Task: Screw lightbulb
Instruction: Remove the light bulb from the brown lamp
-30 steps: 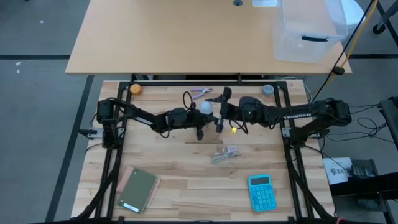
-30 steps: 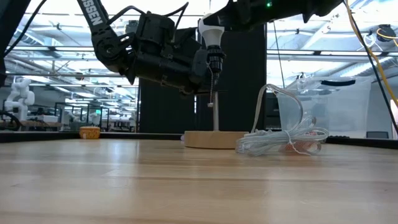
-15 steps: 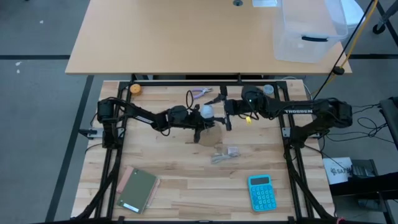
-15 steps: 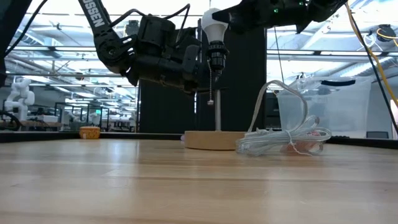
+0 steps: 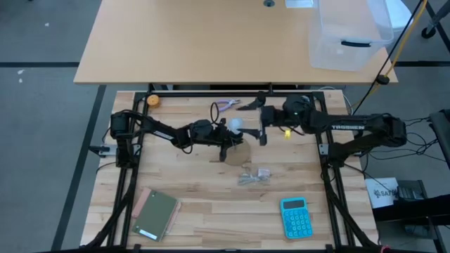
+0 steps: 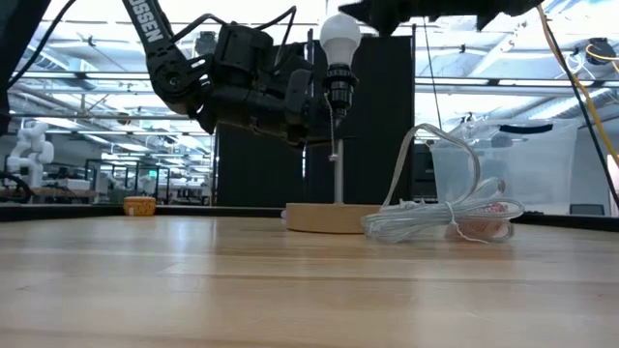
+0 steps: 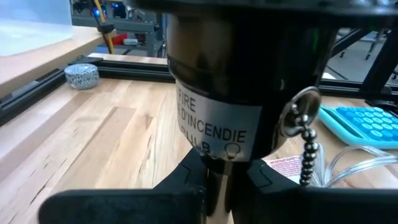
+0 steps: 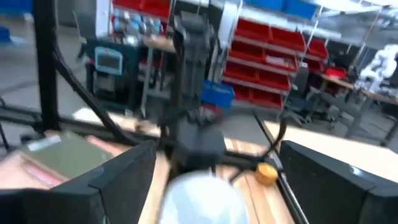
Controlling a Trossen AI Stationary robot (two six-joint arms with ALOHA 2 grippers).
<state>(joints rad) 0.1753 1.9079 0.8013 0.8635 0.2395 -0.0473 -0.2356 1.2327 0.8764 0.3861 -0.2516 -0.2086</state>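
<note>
The left gripper (image 5: pixel 223 140) clamps the black socket (image 6: pixel 335 89) steady, its small whitish rounded lightbulb (image 6: pixel 339 37) seated on top, while the right gripper (image 5: pixel 263 127), jaws spread, sits at three o'clock of it, apparently between twists.

Robotics lab or workshop — red parts bins (image 8: pixel 261 59) on shelving, another white robot arm (image 6: pixel 29 145) in the background, open industrial ceiling, butcher-block counter (image 5: pixel 190 183) framed by black rails.

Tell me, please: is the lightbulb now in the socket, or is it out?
In. The lightbulb stands upright in the black socket, held by the left gripper. How deep it is screwed, cannot tell.
</note>
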